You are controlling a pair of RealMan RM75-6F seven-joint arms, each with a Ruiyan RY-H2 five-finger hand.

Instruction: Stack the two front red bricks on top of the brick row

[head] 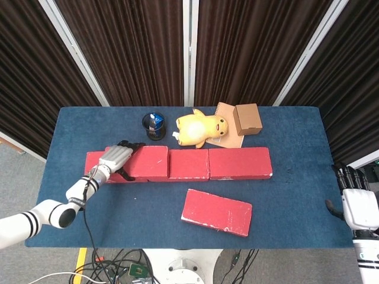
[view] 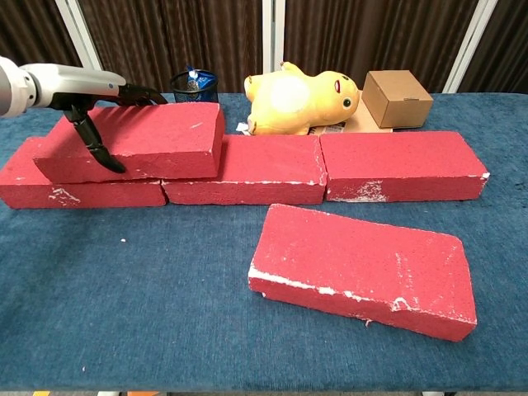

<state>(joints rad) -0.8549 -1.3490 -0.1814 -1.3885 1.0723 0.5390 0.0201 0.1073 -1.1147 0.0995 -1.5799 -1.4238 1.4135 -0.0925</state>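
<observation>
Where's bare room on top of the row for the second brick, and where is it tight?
The tops of the middle row brick and the right row brick are bare. The left row brick lies under the stacked brick, which the left robot hand grips. Behind the row it is crowded: pen cup, plush, cardboard box.
</observation>
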